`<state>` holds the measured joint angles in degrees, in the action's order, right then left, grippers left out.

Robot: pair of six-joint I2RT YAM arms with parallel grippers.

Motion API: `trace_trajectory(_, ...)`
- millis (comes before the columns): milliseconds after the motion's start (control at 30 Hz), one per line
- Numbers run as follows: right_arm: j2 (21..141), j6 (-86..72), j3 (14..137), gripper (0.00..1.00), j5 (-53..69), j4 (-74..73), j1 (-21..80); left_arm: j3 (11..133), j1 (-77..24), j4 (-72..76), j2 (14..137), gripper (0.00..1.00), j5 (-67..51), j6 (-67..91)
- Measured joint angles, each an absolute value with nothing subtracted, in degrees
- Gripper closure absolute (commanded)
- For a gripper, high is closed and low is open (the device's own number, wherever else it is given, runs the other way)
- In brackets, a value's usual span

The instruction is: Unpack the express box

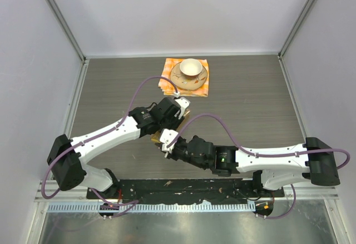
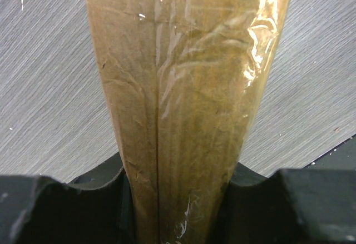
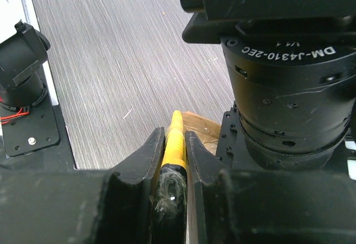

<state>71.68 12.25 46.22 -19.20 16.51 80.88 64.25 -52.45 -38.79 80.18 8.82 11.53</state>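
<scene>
The table [image 1: 250, 116] was dark wood-grain, closed in by pale walls [image 1: 183, 10]. At its far side an orange checkered cloth [image 1: 203, 90] lay under a saucer [image 1: 177, 77] with a cup [image 1: 191, 66] on it. Both arms met over the middle of the table, the left one close to the cloth, and from above they covered nearly all of the express box [image 2: 183, 88]; only a brown sliver showed beneath the wrists.

The left gripper [image 2: 178, 197] was clamped on the box. In its wrist view, taped cardboard filled the middle of the frame, rising between the dark fingers [image 2: 83, 205] and cut off at the top edge, so the flaps could not be made out.

The right gripper [image 3: 174, 135] was closed tight on a slim yellow tool [image 3: 176, 123] with a black base. Its tip pointed at a corner of cardboard just beyond, though whether they touched could not be told. A black motor housing [image 3: 289, 88] blocked the right of that view and hid the rest of the box.
</scene>
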Motion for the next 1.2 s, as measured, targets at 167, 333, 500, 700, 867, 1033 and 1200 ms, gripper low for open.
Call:
trace_trajectory(167,71.68,12.78,46.22,0.99,-19.64,16.12,80.93,64.03,-52.45,-38.50,79.96,1.00,8.67,11.53)
trace_trajectory(333,71.46,12.95,46.22,0.99,-20.01,15.14,81.01,63.81,-52.45,-38.22,79.96,1.00,8.21,11.60)
trace_trajectory(500,69.60,12.91,46.22,0.99,-19.99,13.58,81.06,63.48,-52.45,-37.69,79.94,1.00,7.77,11.57)
trace_trajectory(700,68.31,12.93,47.11,0.99,-19.81,13.19,81.03,63.40,-52.45,-37.74,79.94,1.00,7.68,11.60)
trace_trajectory(867,68.31,12.71,47.48,0.99,-18.72,13.17,81.03,63.40,-52.45,-37.76,79.92,1.00,7.68,11.60)
trace_trajectory(1033,68.40,11.84,47.48,0.99,-17.76,13.19,81.03,63.40,-52.45,-37.76,79.72,1.00,7.68,11.57)
trace_trajectory(1200,69.17,11.60,47.48,0.99,-17.65,13.23,81.03,63.40,-52.45,-37.76,79.40,1.00,7.68,11.60)
